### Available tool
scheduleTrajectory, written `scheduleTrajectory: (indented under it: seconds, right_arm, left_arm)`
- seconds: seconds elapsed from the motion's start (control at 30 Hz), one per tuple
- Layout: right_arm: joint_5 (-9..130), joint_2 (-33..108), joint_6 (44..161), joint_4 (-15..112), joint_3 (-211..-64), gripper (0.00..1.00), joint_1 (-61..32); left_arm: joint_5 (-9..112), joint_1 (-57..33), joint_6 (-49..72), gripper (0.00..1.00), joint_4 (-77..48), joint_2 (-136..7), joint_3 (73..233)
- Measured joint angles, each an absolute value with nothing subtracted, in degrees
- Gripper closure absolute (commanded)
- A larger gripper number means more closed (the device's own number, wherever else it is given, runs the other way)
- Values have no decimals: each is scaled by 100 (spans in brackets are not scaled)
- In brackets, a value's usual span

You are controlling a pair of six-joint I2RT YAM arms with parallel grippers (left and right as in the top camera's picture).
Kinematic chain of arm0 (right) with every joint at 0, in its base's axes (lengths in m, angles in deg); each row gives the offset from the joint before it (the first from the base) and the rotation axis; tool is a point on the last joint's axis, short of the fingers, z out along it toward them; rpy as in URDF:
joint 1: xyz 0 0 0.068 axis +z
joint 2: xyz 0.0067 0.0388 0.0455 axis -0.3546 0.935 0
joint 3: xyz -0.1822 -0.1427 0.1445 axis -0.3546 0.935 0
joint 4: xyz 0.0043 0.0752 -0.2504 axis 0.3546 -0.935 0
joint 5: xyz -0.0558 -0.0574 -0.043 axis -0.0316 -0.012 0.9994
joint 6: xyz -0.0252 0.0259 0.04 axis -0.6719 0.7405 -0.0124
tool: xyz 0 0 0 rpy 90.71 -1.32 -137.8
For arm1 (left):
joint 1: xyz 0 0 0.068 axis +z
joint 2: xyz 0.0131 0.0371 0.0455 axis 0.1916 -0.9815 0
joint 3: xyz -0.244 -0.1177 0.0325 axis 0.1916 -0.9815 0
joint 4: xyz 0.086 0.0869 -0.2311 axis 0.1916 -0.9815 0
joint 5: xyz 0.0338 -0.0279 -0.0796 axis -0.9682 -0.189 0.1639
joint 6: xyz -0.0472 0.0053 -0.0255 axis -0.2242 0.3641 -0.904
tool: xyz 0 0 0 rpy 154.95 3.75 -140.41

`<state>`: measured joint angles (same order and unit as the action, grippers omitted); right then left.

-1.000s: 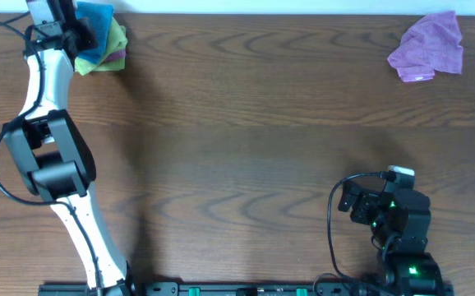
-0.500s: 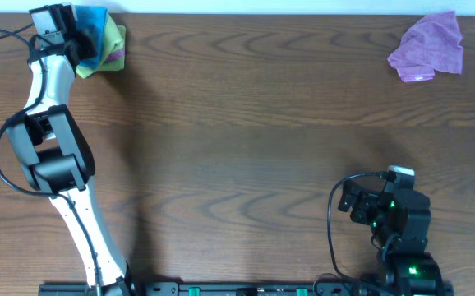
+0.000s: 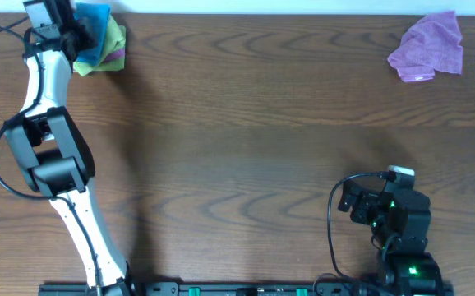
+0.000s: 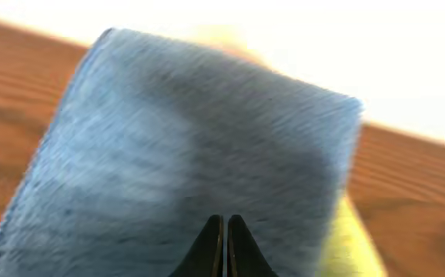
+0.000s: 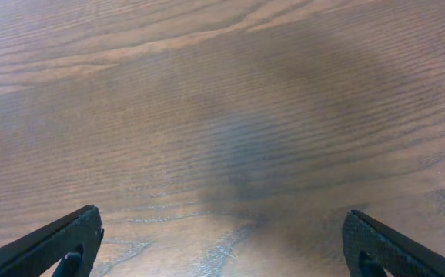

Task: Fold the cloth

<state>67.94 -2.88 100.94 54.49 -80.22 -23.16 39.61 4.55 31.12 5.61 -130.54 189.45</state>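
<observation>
Sky-blue, the cloth (image 3: 96,16) sat pinched in the closed left gripper (image 4: 224,225) atop the lime-green cloth (image 3: 119,34), which might snag and drag along.

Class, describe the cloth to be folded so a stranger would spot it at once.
Look to the wooden table's far left corner, where a small heap of cloths lies. The cloth is the plain sky-blue one on top, at the left end effector. A lime-green cloth shows under it, and the purple cloth sits alone in the far right corner.
</observation>
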Motion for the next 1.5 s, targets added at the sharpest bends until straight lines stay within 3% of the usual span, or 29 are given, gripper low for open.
scheduleTrajectory:
  seconds: [0.3,0.6,0.8,1.07,1.23,1.43,1.47,1.5]
  right_arm:
    - [6794,-288,10094,5451,-8022,1,-2316]
    - [6796,-293,10094,5449,-8022,1,-2316]
    - [6796,-293,10094,5449,-8022,1,-2316]
    - [6796,-288,10094,5447,-8020,1,-2318]
    - [6798,-293,10094,5447,-8018,1,-2318]
    - [6798,-288,10094,5451,-8011,1,-2316]
    - [6798,-295,10094,5440,-8009,1,-2318]
    - [6796,-293,10094,5447,-8009,1,-2316]
  left_arm:
    - [4022,190,3162,94,10,-12324,18947]
    - [4079,-129,3403,94,-3231,-10505,19045]
    - [4118,-922,3595,94,-3850,-9616,18803]
    - [3478,-1268,3510,94,-3614,-7050,16403]
    - [2980,-1265,2817,94,-3721,-5299,14517]
    - [2643,-1265,1866,94,-4390,-3312,13441]
    - [2540,-1265,1694,92,-4665,-2945,13308]
    - [2507,-1265,1650,80,-4726,-2858,13273]
